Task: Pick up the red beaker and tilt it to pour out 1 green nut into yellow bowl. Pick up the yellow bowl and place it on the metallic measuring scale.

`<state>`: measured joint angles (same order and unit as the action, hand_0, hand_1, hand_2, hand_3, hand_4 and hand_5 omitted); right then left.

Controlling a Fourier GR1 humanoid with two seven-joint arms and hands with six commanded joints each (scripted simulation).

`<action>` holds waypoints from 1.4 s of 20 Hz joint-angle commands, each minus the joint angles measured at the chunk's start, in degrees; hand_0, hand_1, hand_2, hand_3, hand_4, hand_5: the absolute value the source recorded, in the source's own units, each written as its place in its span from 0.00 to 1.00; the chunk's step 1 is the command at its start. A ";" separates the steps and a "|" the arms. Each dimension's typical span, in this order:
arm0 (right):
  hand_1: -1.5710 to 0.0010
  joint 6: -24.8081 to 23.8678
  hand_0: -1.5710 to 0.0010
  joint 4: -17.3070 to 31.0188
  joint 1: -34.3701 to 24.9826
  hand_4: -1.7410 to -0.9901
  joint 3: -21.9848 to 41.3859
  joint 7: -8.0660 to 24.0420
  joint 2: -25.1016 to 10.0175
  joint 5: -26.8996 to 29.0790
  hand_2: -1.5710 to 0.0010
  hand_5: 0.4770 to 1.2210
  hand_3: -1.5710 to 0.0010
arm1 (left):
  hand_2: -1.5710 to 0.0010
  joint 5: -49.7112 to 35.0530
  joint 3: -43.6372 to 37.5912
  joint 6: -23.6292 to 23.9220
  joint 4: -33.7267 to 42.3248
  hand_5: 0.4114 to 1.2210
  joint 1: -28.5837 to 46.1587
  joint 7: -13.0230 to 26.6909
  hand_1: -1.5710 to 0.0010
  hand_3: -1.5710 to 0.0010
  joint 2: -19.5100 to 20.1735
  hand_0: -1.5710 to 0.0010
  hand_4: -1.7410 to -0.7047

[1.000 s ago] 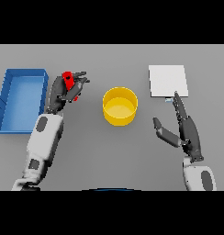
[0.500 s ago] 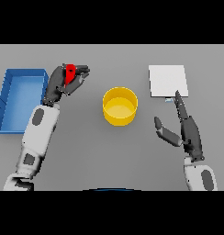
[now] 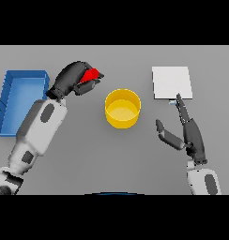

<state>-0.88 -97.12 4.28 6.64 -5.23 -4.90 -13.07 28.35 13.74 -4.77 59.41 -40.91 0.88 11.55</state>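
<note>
My left hand (image 3: 72,77) is shut on the red beaker (image 3: 91,75) and holds it above the table, left of the yellow bowl (image 3: 122,108). The beaker is tipped over, with its mouth pointing right towards the bowl. Only a small red part of it shows past my fingers. No green nut is visible. The bowl stands upright at the table's middle. At the back right lies the metallic measuring scale (image 3: 171,82), a pale square plate. My right hand (image 3: 187,132) is open just in front of the scale, fingers straight and pointing at it.
A blue tray (image 3: 13,93) lies at the left edge of the table, beside my left forearm.
My left hand has lifted the red beaker and carried it right towards the bowl, tipping it further over. The right hand has stayed where it was.
</note>
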 commanded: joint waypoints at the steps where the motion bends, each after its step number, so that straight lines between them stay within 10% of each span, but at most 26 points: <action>1: 1.00 0.03 1.00 -0.07 -0.50 0.75 -0.03 0.38 0.19 0.24 1.00 0.26 1.00 | 0.00 1.99 1.58 -0.41 -0.48 0.90 -1.42 0.87 0.00 0.00 -0.04 0.00 0.00; 8: 1.00 0.21 1.00 -0.96 0.62 0.73 -0.51 0.87 0.30 1.21 1.00 0.27 1.00 | 0.00 17.34 13.94 -6.80 -4.25 0.98 -9.03 4.85 0.00 0.00 1.94 0.00 0.05; 15: 1.00 0.88 1.00 -0.48 1.18 0.71 -0.58 1.29 2.25 3.73 1.00 0.22 1.00 | 0.00 27.15 23.67 -14.02 -8.85 0.99 -17.06 -0.22 0.00 0.18 3.37 0.00 0.02; 28: 1.00 -1.31 1.00 -0.18 1.25 0.79 -0.60 -0.38 2.30 1.35 1.00 0.12 1.00 | 0.00 41.68 39.44 -15.33 -14.52 1.00 -27.43 -10.43 0.00 0.01 2.73 0.00 0.00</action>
<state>-2.20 -97.31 5.51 6.04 -5.58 -2.60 -11.72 70.01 53.18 -20.13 44.91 -68.35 -9.57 14.27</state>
